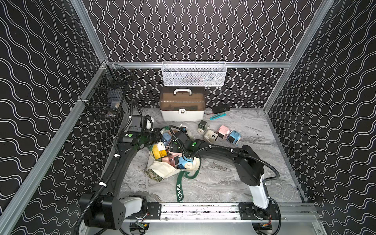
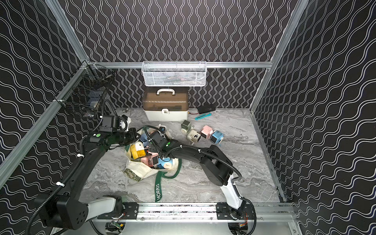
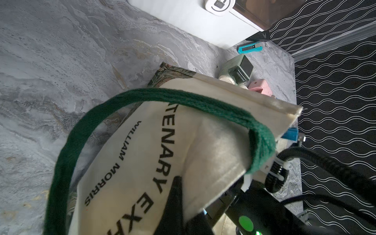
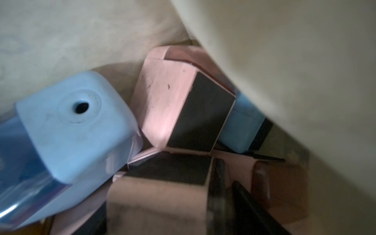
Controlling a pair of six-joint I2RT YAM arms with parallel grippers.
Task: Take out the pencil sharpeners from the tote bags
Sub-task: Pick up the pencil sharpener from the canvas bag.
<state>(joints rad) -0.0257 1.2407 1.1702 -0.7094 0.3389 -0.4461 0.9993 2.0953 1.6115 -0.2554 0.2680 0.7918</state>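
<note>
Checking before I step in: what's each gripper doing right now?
Left gripper: shut on the tote bag cloth.
Right gripper: inside the bag, fingers open; cannot tell whether it's closing or already has hold of something.

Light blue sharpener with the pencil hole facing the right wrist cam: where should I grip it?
Probably grip the light blue sharpener across its opaque body beside the hole face, not the clear drawer end, coming in through the mouth of the tote bag. It lies on top, cloth on one flank, the pink sharpener close against the other.
</note>
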